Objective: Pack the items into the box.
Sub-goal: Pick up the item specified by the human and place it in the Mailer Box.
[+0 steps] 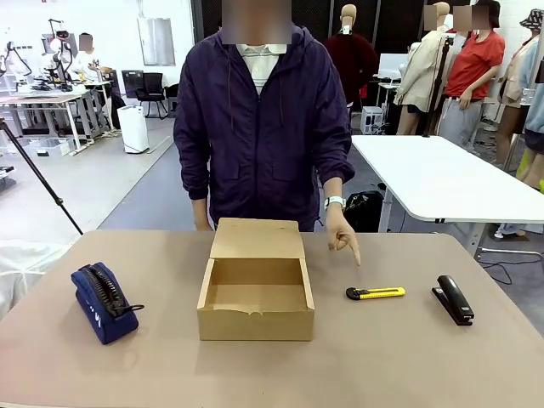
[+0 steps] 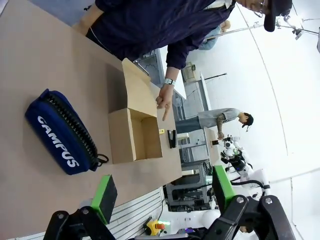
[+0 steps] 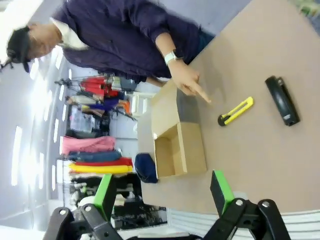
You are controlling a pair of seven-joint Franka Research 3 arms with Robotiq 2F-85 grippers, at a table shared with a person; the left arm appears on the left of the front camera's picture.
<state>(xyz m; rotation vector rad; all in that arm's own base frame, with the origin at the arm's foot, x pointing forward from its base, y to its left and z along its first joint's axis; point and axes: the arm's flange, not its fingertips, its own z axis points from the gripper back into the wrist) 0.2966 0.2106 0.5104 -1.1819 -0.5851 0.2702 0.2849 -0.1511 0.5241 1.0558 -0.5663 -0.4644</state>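
1. The box [image 1: 255,324] sits in the middle of the surface [image 1: 382,361] with its lid flap [image 1: 257,239] thrown back toward the person. The inside is bare and can be reached from either side.
2. The navy pouch [image 1: 102,303] lies well off to the box's left, on the left arm's side. The yellow utility knife [image 1: 376,293] lies to the box's right, with the black stapler [image 1: 452,299] farther right again. My guess is the spread gives each arm its own item to fetch.
3. The person's hand [image 1: 342,236] hangs over the surface with the forefinger aimed down toward the knife's black end. It is near the knife but not touching, which reads to me as a cue to take that one first.
4. The left claw [image 2: 164,192] is spread wide above the near edge, with nothing between its green pads and the pouch lying ahead of it.
5. The right claw [image 3: 161,193] is likewise fully released and empty, with the knife and stapler ahead of it.
6. Neither item is in the box yet.
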